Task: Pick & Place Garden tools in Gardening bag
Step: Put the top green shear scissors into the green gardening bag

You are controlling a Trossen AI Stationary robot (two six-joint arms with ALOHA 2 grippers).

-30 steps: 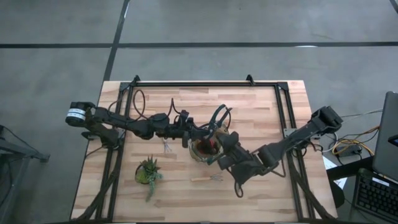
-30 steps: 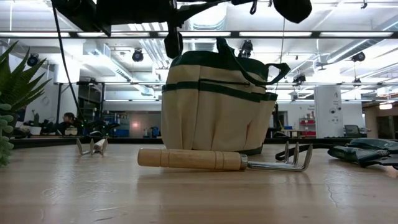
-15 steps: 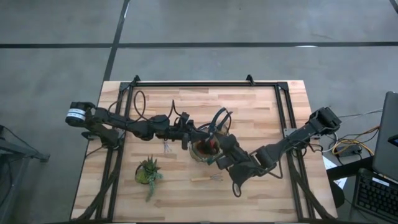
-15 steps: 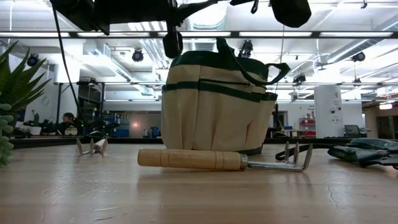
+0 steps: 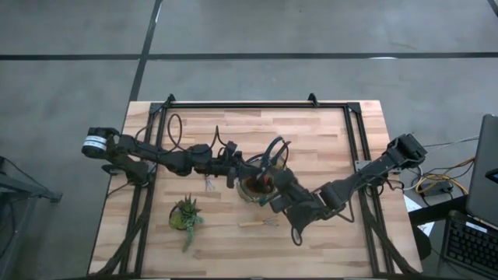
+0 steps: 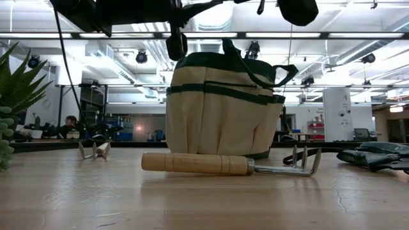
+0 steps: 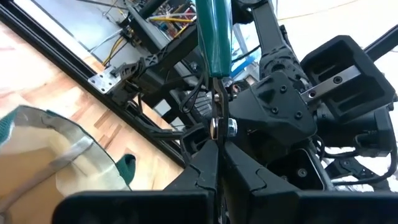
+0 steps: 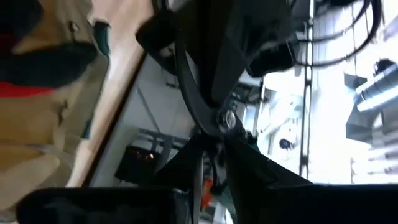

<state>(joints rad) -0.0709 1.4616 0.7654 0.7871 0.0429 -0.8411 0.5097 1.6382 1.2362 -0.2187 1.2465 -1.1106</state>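
Observation:
The olive-and-tan gardening bag (image 5: 253, 189) stands upright on its base at the table's middle (image 6: 220, 102), with the red-and-black glove (image 5: 263, 183) inside it. My left gripper (image 5: 237, 173) is shut at the bag's left rim and my right gripper (image 5: 274, 180) is part open at its right rim. One wooden-handled pronged tool (image 5: 258, 223) lies flat near the front edge (image 6: 198, 163). The other tool (image 5: 208, 183) lies left of the bag. A dark green strapped item lies on the table, under my right arm in the high view. My left gripper (image 7: 217, 155) pinches green-handled pruning shears between its two fingers. The shears' green handle runs straight on from the fingertips. My right gripper (image 8: 211, 146) is part open at the same shears, beside the open bag (image 8: 37, 93).
A small green potted succulent (image 5: 187, 214) stands at the front left, with leaves at the low view's left edge (image 6: 9, 108). A black rail frame (image 5: 257, 103) runs around the tabletop. Bare wood lies at the back and the front right.
My right gripper has turned a little, almost in place. The shears have shifted slightly. The bag and the tools on the table have stayed where they were.

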